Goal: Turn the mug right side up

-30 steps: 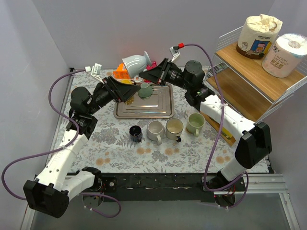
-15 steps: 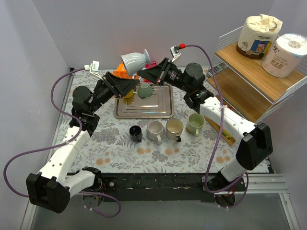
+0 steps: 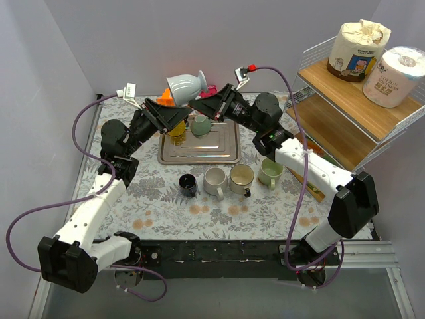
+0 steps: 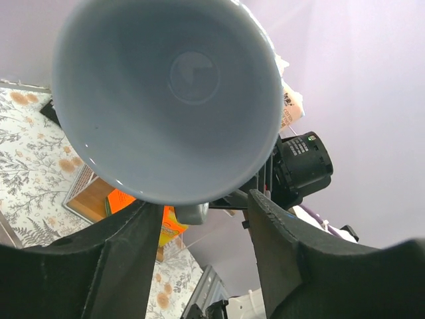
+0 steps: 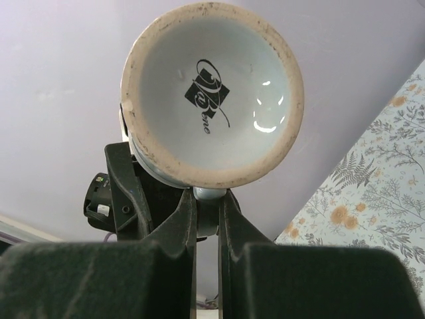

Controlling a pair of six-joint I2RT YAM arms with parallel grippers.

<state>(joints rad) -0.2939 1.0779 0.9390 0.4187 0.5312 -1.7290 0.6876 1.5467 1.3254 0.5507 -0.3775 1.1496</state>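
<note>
A pale blue-grey mug (image 3: 186,85) hangs in the air above the back of the table, lying on its side with its mouth to the left. My right gripper (image 3: 203,100) is shut on the mug's handle (image 5: 211,195); the right wrist view shows the mug's stamped underside (image 5: 212,93) just above my right gripper (image 5: 207,206). My left gripper (image 3: 172,114) is open just below the mug's mouth. In the left wrist view the mug's empty inside (image 4: 166,93) fills the top, with the left gripper (image 4: 206,222) half open beneath its rim.
A steel tray (image 3: 219,149) holds an upturned green mug (image 3: 201,124) and a yellow object (image 3: 176,130). A black mug (image 3: 188,183), a white mug (image 3: 214,180), a cream mug (image 3: 241,177) and a green mug (image 3: 270,171) stand in a row. A wooden shelf (image 3: 345,100) with paper rolls stands right.
Both grippers have risen a little with the mug between them. The right gripper stays shut on the handle.
</note>
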